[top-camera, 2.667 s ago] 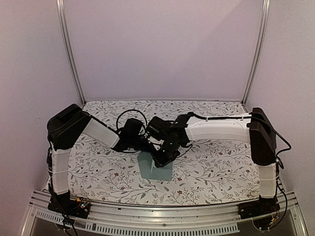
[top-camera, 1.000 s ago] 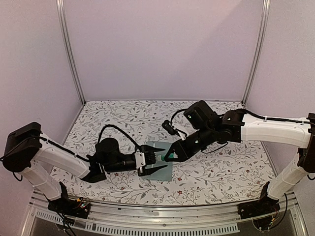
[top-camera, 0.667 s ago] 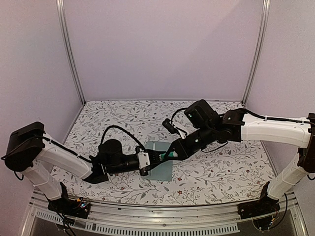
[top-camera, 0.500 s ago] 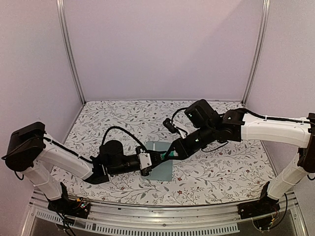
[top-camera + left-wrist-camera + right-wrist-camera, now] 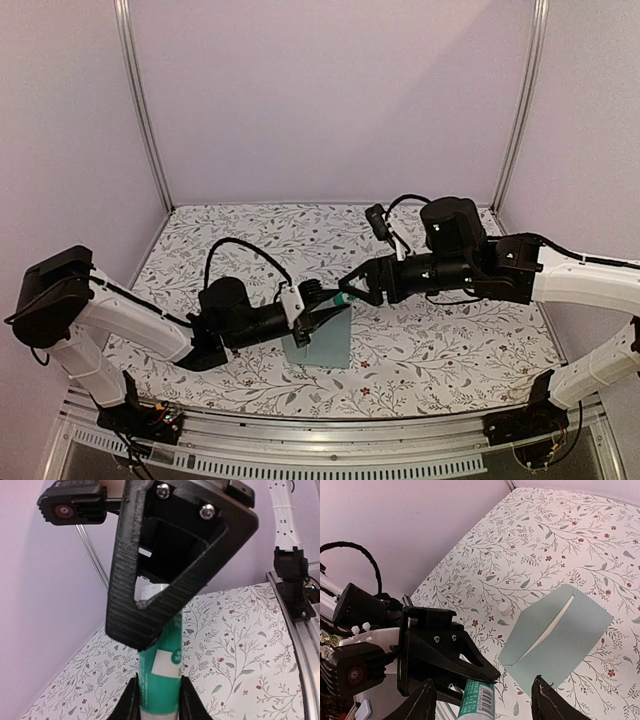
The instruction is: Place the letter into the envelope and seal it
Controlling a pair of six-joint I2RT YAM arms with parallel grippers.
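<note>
The pale teal envelope [image 5: 325, 345] lies flat on the table and also shows in the right wrist view [image 5: 560, 635], its flap open with a thin whitish slit along the edge. The letter's white edge shows in that slit. My left gripper [image 5: 322, 305] [image 5: 158, 697] is shut on a green-and-white glue stick [image 5: 340, 298] [image 5: 160, 675], held above the envelope's far edge. My right gripper [image 5: 350, 285] [image 5: 482, 700] is open, its fingers spread wide on either side of the glue stick's [image 5: 477, 700] free end. One right finger crosses in front of the stick in the left wrist view.
A small white cap [image 5: 503, 608] lies on the floral tablecloth [image 5: 450, 340] just beyond the envelope. Metal posts and pale walls enclose the table. A metal rail [image 5: 330, 430] runs along the near edge.
Both grippers have risen off the envelope with the glue stick between them. The right arm has drawn back to the right. The left gripper still holds the stick.
</note>
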